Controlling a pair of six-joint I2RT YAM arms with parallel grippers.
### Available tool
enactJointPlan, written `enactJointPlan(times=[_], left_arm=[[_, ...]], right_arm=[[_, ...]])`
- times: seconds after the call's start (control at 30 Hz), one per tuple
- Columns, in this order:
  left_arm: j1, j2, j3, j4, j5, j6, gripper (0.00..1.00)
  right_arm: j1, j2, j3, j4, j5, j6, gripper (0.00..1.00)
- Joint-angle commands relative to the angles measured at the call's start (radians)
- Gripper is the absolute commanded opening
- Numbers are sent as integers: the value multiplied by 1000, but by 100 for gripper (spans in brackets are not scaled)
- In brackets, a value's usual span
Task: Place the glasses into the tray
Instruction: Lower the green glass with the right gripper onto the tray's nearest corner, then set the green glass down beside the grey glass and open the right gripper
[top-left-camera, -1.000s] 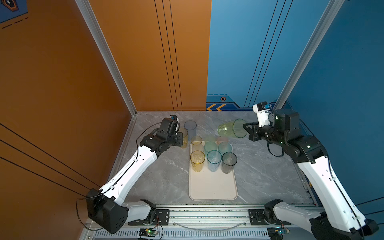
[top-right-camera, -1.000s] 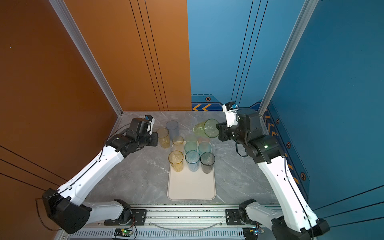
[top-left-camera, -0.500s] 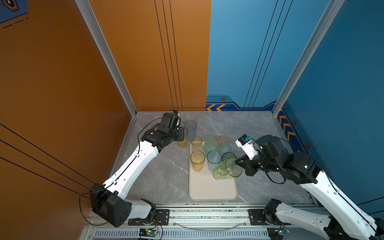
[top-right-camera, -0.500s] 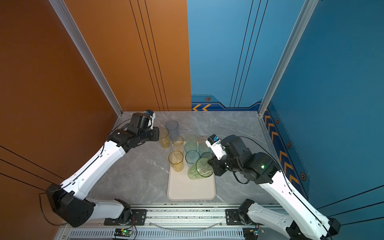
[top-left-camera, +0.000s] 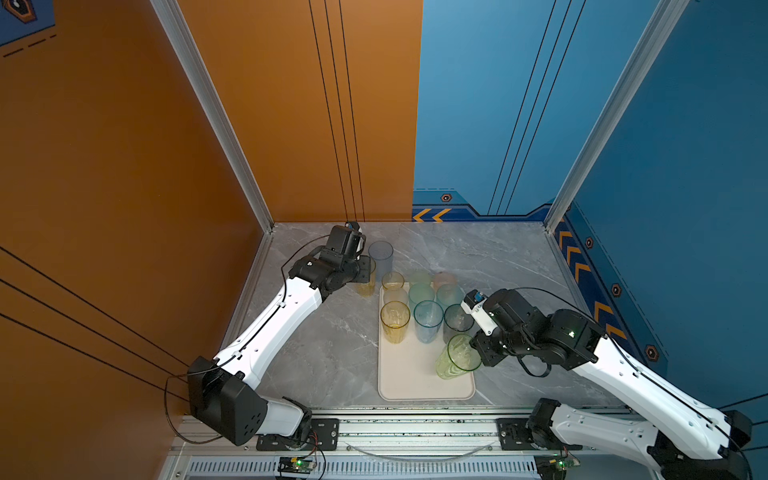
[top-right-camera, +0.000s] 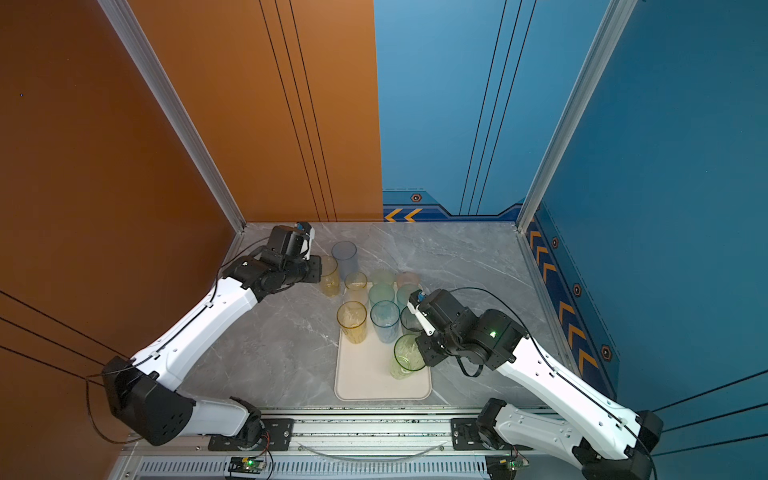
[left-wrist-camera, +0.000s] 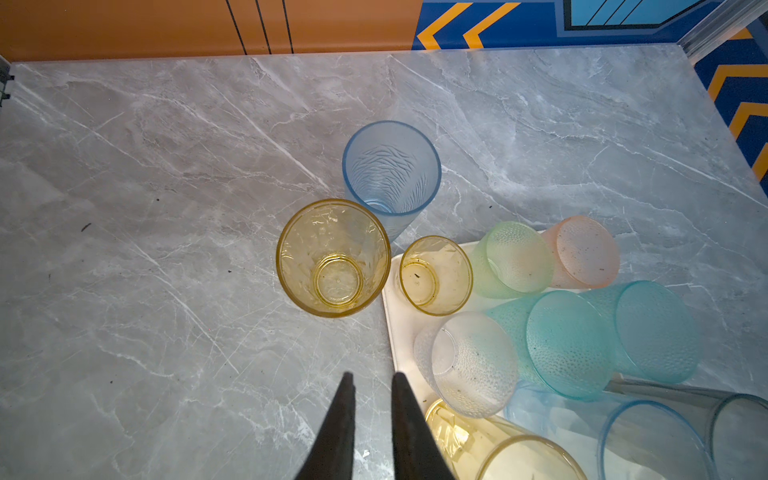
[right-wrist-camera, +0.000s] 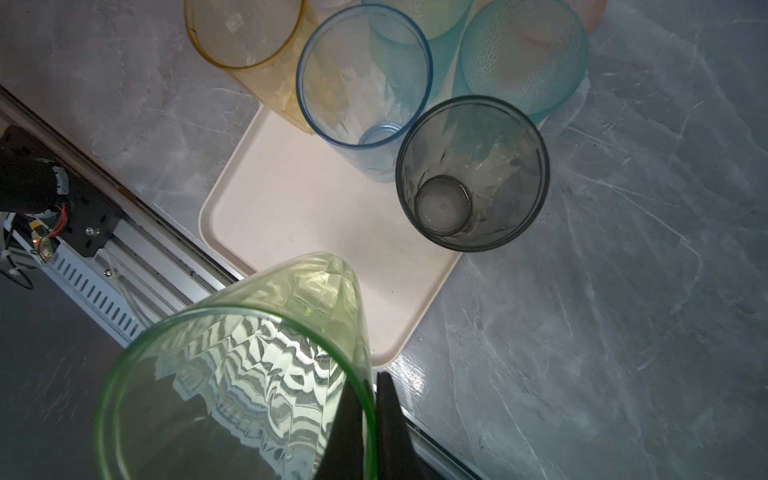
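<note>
My right gripper (right-wrist-camera: 368, 380) is shut on the rim of a clear green glass (right-wrist-camera: 249, 374), one finger inside and one outside. That green glass (top-left-camera: 457, 357) hangs tilted over the near right part of the cream tray (top-left-camera: 411, 374); whether its base touches I cannot tell. Yellow (top-left-camera: 395, 320), blue (top-left-camera: 428, 320) and grey (top-left-camera: 457, 322) glasses stand in the tray, with several frosted ones behind. My left gripper (left-wrist-camera: 372, 378) is empty, its jaws a little apart, above the table just short of a yellow glass (left-wrist-camera: 332, 257) beside the tray (left-wrist-camera: 395, 291). A tall frosted blue glass (left-wrist-camera: 390, 170) stands behind it.
The marble table (top-left-camera: 332, 340) is walled in orange on the left and blue at the back right. A metal rail (top-left-camera: 415, 428) with both arm bases runs along the front edge. Bare marble lies left of the tray and at the back right (top-left-camera: 498, 257).
My right arm has carried the green glass from the table's back right down to the tray's near right part. My left gripper has shifted slightly toward the back, beside the yellow glass.
</note>
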Motion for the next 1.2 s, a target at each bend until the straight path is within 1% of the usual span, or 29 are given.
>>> enactJointPlan(times=[0.0, 0.23, 0.5, 0.8, 1.17], left_arm=[[-2, -15, 29, -26, 16, 21, 19], [-3, -26, 24, -33, 10, 19, 19], [-3, -42, 9, -42, -2, 22, 19], [1, -40, -10, -41, -5, 27, 19], [9, -45, -12, -41, -5, 32, 19]], right_arm=[[-1, -1, -11, 1, 38, 33, 0], [-2, 1, -24, -3, 55, 35, 0], [-7, 40, -27, -10, 73, 27, 0], [-11, 78, -16, -19, 89, 45, 0], [-6, 77, -27, -37, 185, 111, 0]])
